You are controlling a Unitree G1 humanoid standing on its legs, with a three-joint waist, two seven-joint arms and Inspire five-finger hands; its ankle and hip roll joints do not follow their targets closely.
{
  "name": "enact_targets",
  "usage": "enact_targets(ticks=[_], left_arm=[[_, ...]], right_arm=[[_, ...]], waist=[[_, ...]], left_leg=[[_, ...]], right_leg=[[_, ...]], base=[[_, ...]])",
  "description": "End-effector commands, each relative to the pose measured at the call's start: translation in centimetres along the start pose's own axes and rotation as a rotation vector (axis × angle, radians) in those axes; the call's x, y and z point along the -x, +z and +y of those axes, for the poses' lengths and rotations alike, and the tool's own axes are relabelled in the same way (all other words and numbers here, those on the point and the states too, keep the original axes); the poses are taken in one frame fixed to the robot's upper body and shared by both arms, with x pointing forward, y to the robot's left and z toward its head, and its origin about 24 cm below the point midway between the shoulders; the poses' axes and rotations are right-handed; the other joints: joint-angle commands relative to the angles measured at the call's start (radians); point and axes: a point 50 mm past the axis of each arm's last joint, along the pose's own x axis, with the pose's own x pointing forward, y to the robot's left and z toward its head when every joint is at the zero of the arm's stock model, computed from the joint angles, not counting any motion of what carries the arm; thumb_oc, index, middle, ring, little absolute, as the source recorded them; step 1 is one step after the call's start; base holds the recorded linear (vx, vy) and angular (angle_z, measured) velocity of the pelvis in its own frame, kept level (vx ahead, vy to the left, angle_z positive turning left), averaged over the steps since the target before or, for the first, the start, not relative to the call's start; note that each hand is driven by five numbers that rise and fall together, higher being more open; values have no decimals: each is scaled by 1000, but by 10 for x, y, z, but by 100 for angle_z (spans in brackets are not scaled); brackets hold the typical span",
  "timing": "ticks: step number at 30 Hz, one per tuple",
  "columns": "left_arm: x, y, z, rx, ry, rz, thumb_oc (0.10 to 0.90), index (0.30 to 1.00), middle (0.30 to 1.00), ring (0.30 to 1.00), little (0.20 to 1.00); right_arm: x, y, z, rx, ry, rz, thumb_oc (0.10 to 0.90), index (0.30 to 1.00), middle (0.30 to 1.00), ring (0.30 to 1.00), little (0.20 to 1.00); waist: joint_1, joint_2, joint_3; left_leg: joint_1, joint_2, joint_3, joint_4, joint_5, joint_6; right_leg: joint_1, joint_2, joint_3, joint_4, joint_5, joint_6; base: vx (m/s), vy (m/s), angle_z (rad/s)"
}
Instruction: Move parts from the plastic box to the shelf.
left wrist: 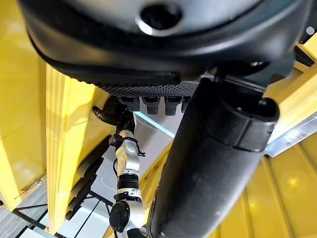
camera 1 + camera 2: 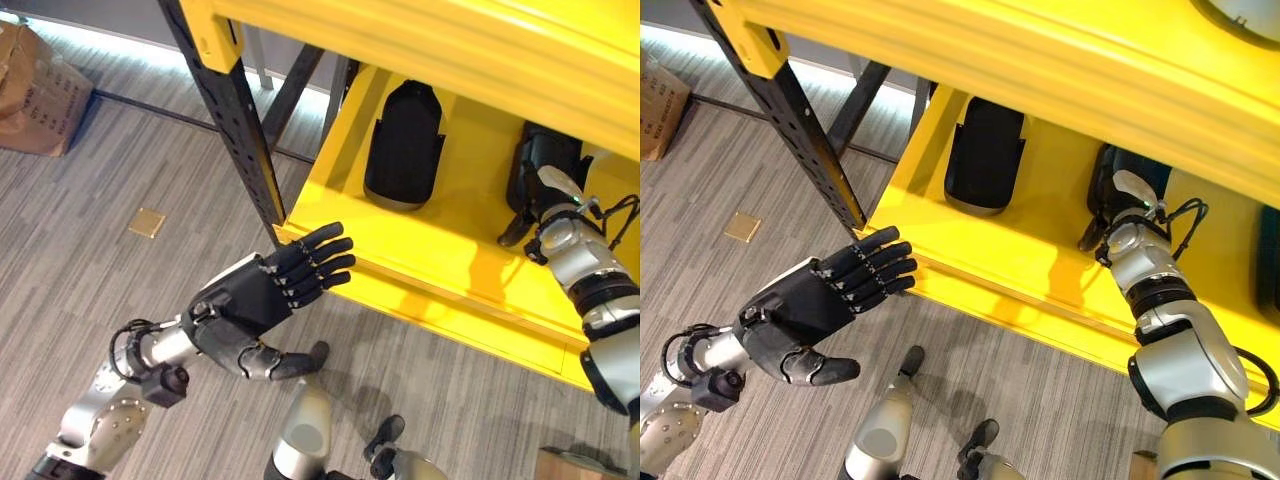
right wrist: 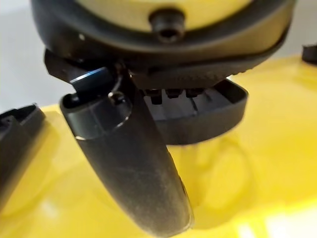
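Note:
A black moulded part [image 2: 548, 148] lies on the yellow shelf board [image 2: 450, 250] at the right, partly under the upper yellow beam. My right hand [image 2: 545, 200] is inside the shelf and rests on this part [image 3: 208, 114]. Its fingers lie straight over the part's rim, and its thumb [image 3: 133, 163] stands off to the side, clear of the part. A second black part [image 2: 405, 145] lies flat on the same board further left. My left hand [image 2: 265, 295] hovers open and empty just before the shelf's front lip, palm up.
A black perforated upright [image 2: 235, 120] carries the shelf's left corner. A third dark part [image 2: 1270, 260] shows at the shelf's right edge. A cardboard box [image 2: 30, 90] sits far left on the grey floor, with a brass floor plate [image 2: 147, 222] nearer.

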Motion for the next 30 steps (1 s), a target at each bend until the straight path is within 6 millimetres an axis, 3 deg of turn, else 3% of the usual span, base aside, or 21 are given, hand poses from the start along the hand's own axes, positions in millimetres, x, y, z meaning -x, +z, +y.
enact_targets(ticks=[1,15,30], left_arm=[[-14,18,-16,-73,-118,-119,900,1000,1000,1000,1000],[-15,13,-18,-76,-114,-115,900,1000,1000,1000,1000],[-7,7,-21,-72,-99,-117,900,1000,1000,1000,1000]], right_arm=[[0,-8,12,31,70,39,900,1000,1000,1000,1000],[7,-4,44,-78,279,-16,900,1000,1000,1000,1000],[23,-6,74,-59,316,-41,900,1000,1000,1000,1000]], waist=[[4,-8,-29],[-8,-20,-35],[-38,-36,-52]], left_leg=[[-19,-44,-12,5,-91,45],[-8,-42,-7,3,-85,45],[17,-31,9,10,-89,47]], right_leg=[[-51,44,-51,97,-49,-51],[-39,43,-51,95,-40,-46],[-19,46,-32,94,-36,-44]], base=[[0,0,0],[0,0,0],[0,0,0]])
